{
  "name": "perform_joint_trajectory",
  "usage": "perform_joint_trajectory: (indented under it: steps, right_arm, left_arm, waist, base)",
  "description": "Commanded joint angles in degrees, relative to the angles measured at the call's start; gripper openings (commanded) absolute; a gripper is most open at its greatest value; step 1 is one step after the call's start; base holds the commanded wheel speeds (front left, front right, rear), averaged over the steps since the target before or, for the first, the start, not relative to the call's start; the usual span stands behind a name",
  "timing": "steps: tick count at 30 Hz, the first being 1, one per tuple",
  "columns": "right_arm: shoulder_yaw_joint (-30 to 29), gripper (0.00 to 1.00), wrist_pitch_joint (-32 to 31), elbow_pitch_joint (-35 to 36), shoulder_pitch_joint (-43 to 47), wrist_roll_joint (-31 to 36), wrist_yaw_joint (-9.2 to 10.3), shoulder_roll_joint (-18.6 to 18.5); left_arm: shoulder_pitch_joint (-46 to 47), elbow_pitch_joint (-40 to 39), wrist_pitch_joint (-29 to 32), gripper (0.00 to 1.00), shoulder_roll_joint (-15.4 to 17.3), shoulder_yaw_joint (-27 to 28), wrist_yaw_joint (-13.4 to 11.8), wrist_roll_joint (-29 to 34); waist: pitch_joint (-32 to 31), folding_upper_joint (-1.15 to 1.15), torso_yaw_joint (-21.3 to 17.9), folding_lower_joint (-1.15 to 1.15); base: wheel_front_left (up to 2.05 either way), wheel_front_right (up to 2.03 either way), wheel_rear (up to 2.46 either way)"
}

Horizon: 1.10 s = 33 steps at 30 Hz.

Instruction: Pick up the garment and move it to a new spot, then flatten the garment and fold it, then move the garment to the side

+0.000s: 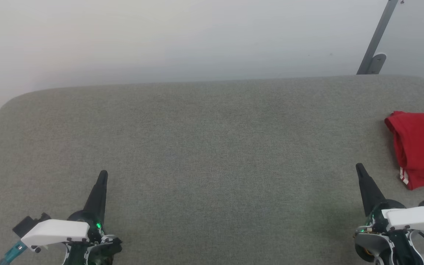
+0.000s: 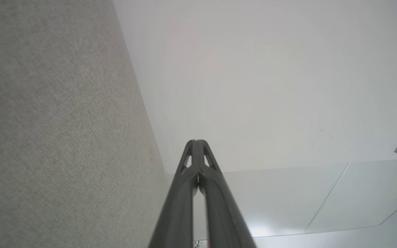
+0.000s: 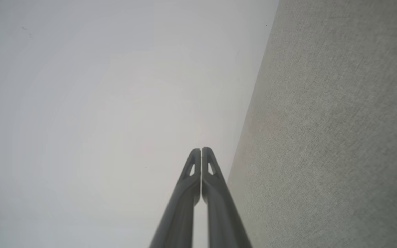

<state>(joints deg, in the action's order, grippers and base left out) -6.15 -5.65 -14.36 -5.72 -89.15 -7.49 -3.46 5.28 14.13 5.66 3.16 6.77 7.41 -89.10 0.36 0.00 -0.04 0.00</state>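
Head view: folded garment [image 1: 420, 145] is lying at the desk's [image 1: 212, 147] right edge.
Both the left tool [image 1: 102, 176] and right tool [image 1: 360, 170] are resting closed, empty, clear of it; the set-aside step is looking done.

The garment [image 1: 420, 143] runs past the head view's right edge (remainder hidden).

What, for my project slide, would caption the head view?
Folded red garment at the grey table's right side; left gripper and right gripper shut, empty.
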Motion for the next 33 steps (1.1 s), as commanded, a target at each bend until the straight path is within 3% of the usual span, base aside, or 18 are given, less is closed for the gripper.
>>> perform_joint_trajectory:
  steps: [1,9,33]
  right_arm:
    - [-0.28,0.0,-0.42,0.45,-0.62,-1.04,0.0,0.34]
    - [-0.57,0.0,-1.16,0.49,-0.71,-3.63,0.0,0.83]
    - [-0.48,0.0,-1.08,0.45,-0.65,-3.35,0.0,0.76]
  left_arm:
    - [1.05,-0.19,0.37,0.0,-0.11,-0.1,0.14,-0.97]
    - [1.3,-0.13,1.14,0.0,-0.43,-0.28,0.14,-3.57]
    - [1.29,-0.14,1.07,0.0,-0.39,-0.28,0.14,-3.39]
  waist:
    - [-0.02,0.0,0.01,0.0]
    - [-0.18,0.0,0.04,0.0]
    - [-0.18,0.0,0.04,0.0]
  base:
    - [0.0,0.0,0.0]
    - [0.0,0.0,0.0]
    - [0.0,0.0,0.0]
